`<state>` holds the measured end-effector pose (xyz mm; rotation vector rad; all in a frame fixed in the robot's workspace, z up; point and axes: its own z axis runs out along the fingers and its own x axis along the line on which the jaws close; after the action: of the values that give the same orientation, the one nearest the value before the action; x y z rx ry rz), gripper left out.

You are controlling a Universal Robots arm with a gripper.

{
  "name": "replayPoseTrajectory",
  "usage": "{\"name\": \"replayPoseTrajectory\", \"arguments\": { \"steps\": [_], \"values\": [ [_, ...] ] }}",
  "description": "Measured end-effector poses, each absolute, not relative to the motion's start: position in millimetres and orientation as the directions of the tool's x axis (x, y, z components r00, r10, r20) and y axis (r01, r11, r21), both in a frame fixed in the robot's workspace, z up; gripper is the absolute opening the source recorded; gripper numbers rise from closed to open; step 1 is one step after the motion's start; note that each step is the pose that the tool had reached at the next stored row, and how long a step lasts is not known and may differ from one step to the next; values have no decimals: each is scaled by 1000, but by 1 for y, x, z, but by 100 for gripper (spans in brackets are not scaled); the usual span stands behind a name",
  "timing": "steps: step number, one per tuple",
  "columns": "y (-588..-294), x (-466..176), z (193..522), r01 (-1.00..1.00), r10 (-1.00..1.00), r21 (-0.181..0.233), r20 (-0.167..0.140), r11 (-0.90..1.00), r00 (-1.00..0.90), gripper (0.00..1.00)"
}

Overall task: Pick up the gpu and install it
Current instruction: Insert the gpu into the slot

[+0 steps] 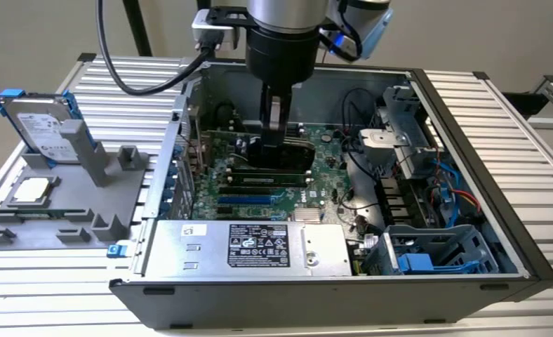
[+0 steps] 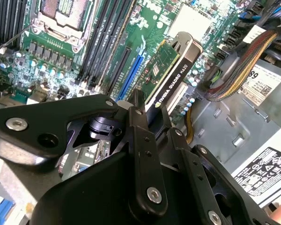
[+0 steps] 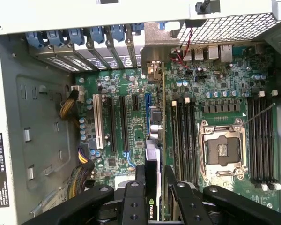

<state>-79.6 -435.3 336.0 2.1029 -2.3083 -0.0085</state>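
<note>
The install step looks to be in hand here, not the pick-up. The gpu (image 2: pixel 171 77) is already clamped in the gripper (image 2: pixel 152 124), with the black fingers (image 3: pixel 136 199) closed on the card's upper edge from either side. In the exterior view the gripper (image 1: pixel 274 144) is seen well down inside the open computer case (image 1: pixel 464 126), with the gpu (image 1: pixel 281 158) held on edge over the motherboard (image 1: pixel 328 172), above the row of expansion slots.

In the first wrist view the gpu (image 3: pixel 155 154) is seen edge-on, lined up lengthwise with the blue slot (image 3: pixel 148 101), and its silver end bracket (image 3: pixel 152 70) is up near the rear wall of the case where the blue slot clips (image 3: pixel 96 35) are. Whether the card edge is actually seated in a slot can't be told; it might be just touching or hanging a bit above.

Judging from that, what the next move calls for is pretty fussy: the card needs to be kept upright and parallel to the slot, the bracket has to be lined up with the rear opening, and the push has to be straight down and even. If it's tilted, the connector edge could be caught on the slot wall.

Off to the exterior view's left, a hard drive (image 1: pixel 38 126) is left standing in a grey holder (image 1: pixel 66 210) on the surface (image 1: pixel 501 91), well apart from the action. The power supply (image 1: pixel 248 246) sits at the near side of the case.
</note>
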Motion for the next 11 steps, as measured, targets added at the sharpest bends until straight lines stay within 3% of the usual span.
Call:
{"name": "replayPoseTrajectory", "arguments": {
  "steps": [11],
  "values": [
    [-435,-80,330,-996,-996,17,12,93,-93,0]
  ]
}}
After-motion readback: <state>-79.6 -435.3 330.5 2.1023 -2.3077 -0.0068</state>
